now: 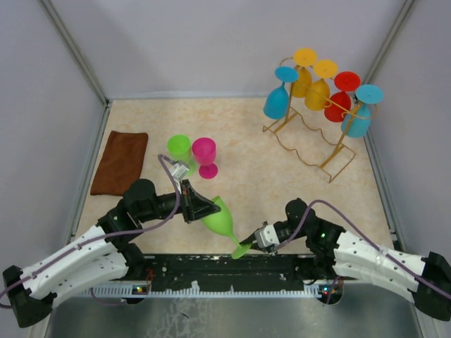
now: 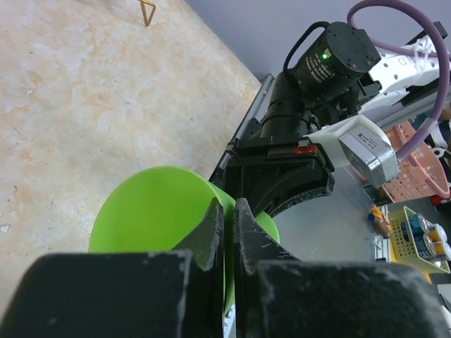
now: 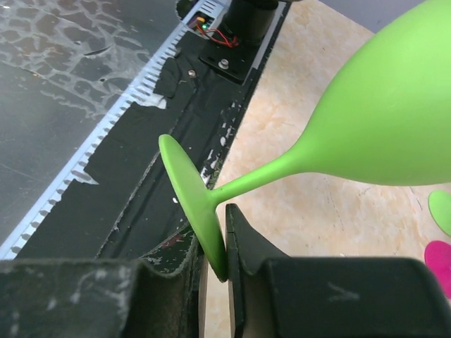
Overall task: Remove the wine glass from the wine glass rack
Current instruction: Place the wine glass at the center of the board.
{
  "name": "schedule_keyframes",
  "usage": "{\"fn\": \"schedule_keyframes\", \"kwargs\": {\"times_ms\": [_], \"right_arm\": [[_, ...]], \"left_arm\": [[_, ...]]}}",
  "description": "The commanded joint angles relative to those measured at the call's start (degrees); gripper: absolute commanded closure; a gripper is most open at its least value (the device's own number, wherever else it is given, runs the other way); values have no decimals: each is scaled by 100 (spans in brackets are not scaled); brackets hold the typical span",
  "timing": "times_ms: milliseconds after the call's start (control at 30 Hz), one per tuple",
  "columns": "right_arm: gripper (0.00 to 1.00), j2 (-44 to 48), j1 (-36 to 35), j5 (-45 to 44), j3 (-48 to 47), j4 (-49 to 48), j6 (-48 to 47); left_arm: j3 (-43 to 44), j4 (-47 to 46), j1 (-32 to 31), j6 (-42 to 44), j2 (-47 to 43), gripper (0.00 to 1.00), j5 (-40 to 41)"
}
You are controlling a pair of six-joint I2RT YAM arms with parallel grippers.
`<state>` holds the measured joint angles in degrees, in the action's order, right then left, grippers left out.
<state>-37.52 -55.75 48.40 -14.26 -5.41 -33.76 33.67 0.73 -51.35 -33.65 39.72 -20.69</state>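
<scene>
A lime green wine glass is held on its side above the table's near edge, between both arms. My left gripper is shut on the rim of its bowl. My right gripper is shut on the edge of its round foot, the stem running up to the bowl. The golden-yellow wire wine glass rack stands at the far right, with blue, yellow and red glasses hanging upside down on it, among them a blue glass.
A green glass and a pink glass stand upright left of centre. A brown cloth lies at the far left. The black toothed rail of the near edge runs under the held glass. Grey walls enclose the table.
</scene>
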Motion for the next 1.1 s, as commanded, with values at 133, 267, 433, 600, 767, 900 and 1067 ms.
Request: {"fn": "schedule_keyframes", "kwargs": {"times_ms": [133, 267, 433, 600, 767, 900, 1067], "right_arm": [[74, 95, 11, -387, -138, -109, 368], [57, 116, 11, -531, -138, -146, 365], [46, 242, 10, -750, -91, -265, 378], [36, 386, 6, -1063, 30, -480, 440], [33, 432, 11, -1287, 59, -593, 449], [29, 462, 7, -1396, 60, -627, 449], [25, 626, 10, -1783, 119, -808, 470]], "left_arm": [[235, 541, -33, 282, -9, 100, 667], [305, 753, -41, 266, -11, 100, 956], [359, 983, -37, 270, -65, 100, 1278], [335, 1241, -36, 215, -129, 100, 1693], [348, 1462, -41, 138, -141, 100, 2112], [374, 1633, -35, 25, -157, 100, 2519], [464, 1983, -35, -203, -194, 100, 3401]]}}
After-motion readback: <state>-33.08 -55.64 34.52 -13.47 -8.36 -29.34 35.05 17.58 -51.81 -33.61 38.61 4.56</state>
